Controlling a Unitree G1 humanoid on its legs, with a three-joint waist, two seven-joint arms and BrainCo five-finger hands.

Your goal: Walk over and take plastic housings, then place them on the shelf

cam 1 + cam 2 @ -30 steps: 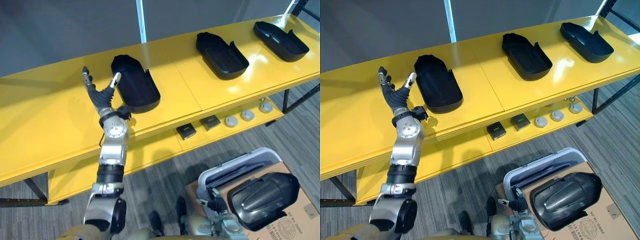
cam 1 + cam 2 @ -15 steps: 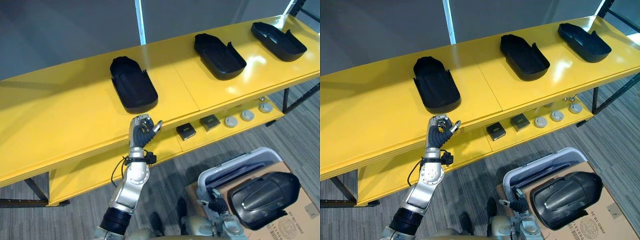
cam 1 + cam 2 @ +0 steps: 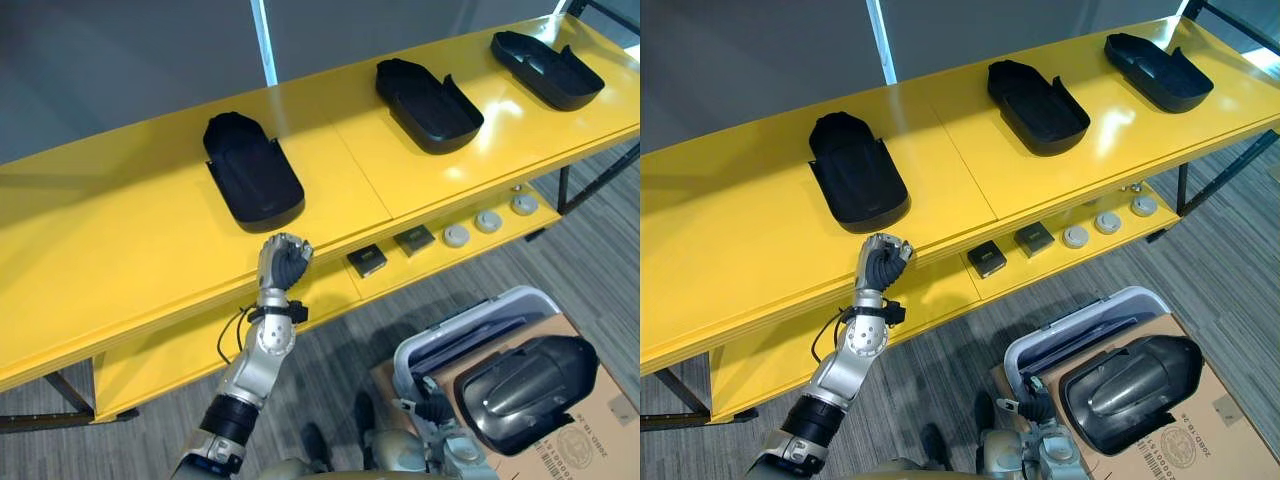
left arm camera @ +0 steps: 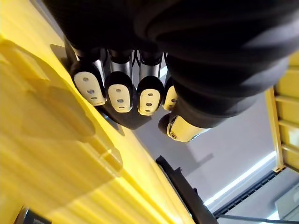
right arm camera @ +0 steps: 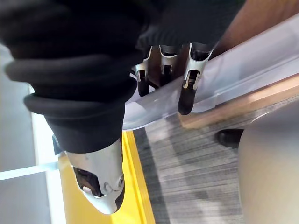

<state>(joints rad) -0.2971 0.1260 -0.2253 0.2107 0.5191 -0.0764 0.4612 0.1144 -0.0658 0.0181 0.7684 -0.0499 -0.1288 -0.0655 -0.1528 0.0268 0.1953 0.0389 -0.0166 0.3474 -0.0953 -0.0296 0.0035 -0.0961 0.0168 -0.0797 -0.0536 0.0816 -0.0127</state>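
Three black plastic housings lie open side up on the yellow shelf's top: one at the left, one in the middle, one at the far right. My left hand is raised in front of the shelf's front edge, just below the left housing and apart from it. Its fingers are curled into a fist with nothing in them. A further dark housing rests dome up on a cardboard box at the lower right. My right hand hangs with straight fingers beside a pale bin's rim.
The lower shelf carries two small black square parts and three grey round discs. A grey-white bin and the cardboard box stand on the carpet at the lower right. The top's left part is bare.
My left hand has drawn back from beside the left housing, dropped to the shelf's front edge and curled from spread fingers into a fist. The view has shifted slightly.
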